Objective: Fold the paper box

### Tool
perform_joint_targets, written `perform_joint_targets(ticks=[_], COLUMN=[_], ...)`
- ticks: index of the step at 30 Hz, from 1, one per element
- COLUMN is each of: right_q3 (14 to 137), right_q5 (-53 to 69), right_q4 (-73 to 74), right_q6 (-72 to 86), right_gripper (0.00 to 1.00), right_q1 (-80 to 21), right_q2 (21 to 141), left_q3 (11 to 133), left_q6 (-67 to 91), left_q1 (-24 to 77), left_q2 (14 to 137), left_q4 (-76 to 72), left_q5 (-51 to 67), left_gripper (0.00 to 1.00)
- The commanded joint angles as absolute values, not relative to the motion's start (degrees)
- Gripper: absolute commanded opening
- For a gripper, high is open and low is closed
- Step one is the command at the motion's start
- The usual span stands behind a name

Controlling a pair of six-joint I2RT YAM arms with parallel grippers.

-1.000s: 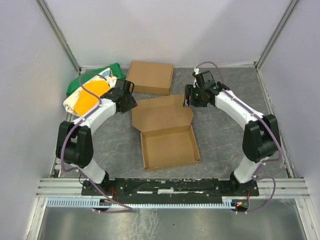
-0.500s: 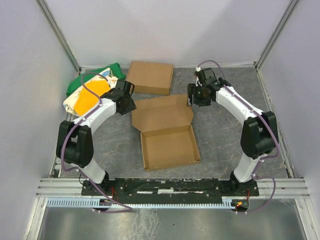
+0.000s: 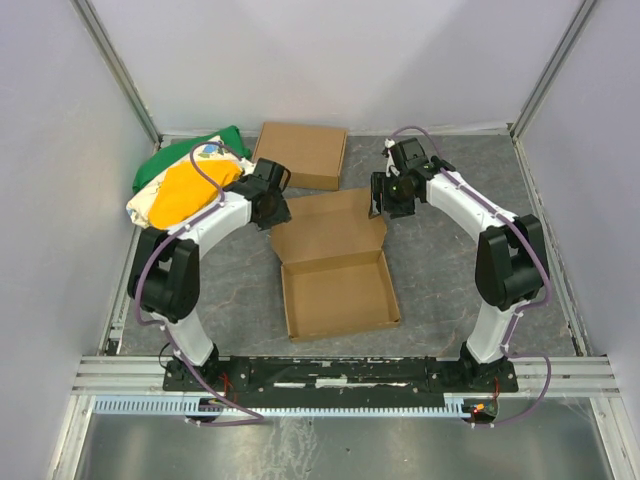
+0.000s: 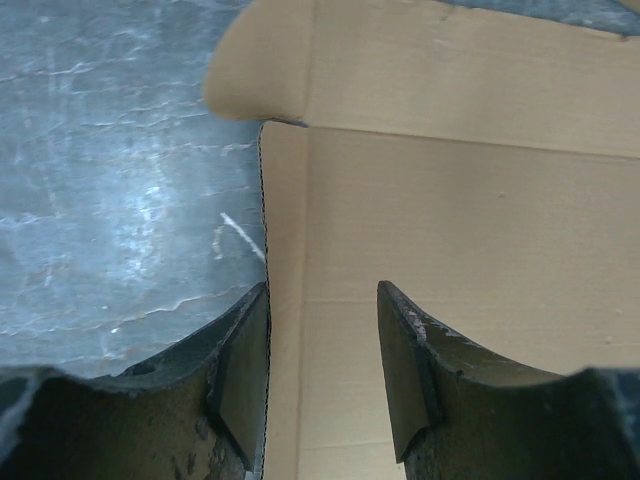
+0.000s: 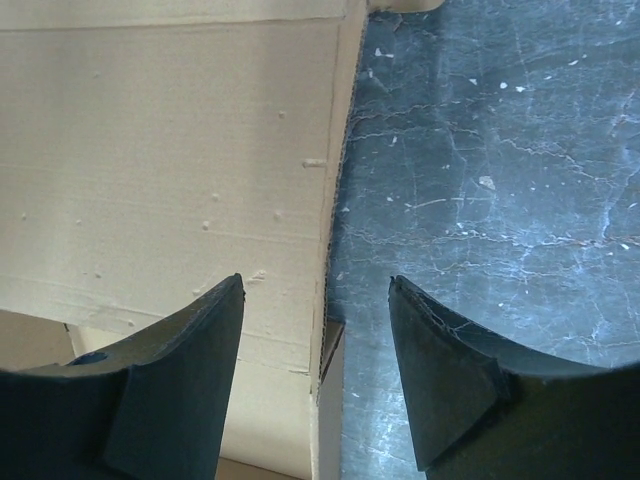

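Note:
The paper box (image 3: 335,270) lies in the middle of the table, its tray part near me and its lid (image 3: 330,228) open toward the back. My left gripper (image 3: 275,205) is open at the lid's left edge; in the left wrist view the lid (image 4: 460,200) runs between the fingers (image 4: 245,360), with a rounded tab (image 4: 255,70) ahead. My right gripper (image 3: 385,200) is open at the lid's right edge; in the right wrist view the cardboard edge (image 5: 335,230) stands between the fingers (image 5: 440,370). Neither gripper holds anything.
A ready-made brown cardboard box (image 3: 300,154) sits at the back, just behind the lid. A green, yellow and white bag (image 3: 185,182) lies at the back left. Grey walls and metal rails (image 3: 340,372) close in the table.
My left gripper has moved right, from beside the bag to the lid's left edge. My right gripper shifted slightly at the lid's right edge. The tray part has not moved, but the lid's left side flap has been pushed inward.

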State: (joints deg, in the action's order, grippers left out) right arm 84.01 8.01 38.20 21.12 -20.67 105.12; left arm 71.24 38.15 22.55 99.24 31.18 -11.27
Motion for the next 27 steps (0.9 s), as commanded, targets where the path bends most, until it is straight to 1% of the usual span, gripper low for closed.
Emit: perform_joint_targets(ticks=[1, 8, 21, 27], right_q3=[85.80, 86.30, 87.96, 88.15], right_q5=[10.17, 12.42, 7.70, 6.78], right_q4=[37.36, 37.34, 38.30, 38.43], right_q6=[20.06, 19.59, 19.06, 18.98], right_gripper=[0.67, 0.65, 0.59, 0.59], right_q1=[-20.60, -21.34, -26.40, -27.19], right_q2=[105.38, 107.00, 108.89, 109.48], left_q3=[76.33, 78.25, 83.79, 83.65], left_q6=[37.00, 36.58, 36.46, 36.96], left_q1=[24.42, 25.72, 30.38, 31.56], left_q2=[100.63, 101.59, 106.26, 107.97], left_q4=[30.52, 31.07, 32.39, 32.20], left_q5=[-10.78, -11.32, -12.11, -12.13], left_gripper=[0.53, 0.53, 0.52, 0.52])
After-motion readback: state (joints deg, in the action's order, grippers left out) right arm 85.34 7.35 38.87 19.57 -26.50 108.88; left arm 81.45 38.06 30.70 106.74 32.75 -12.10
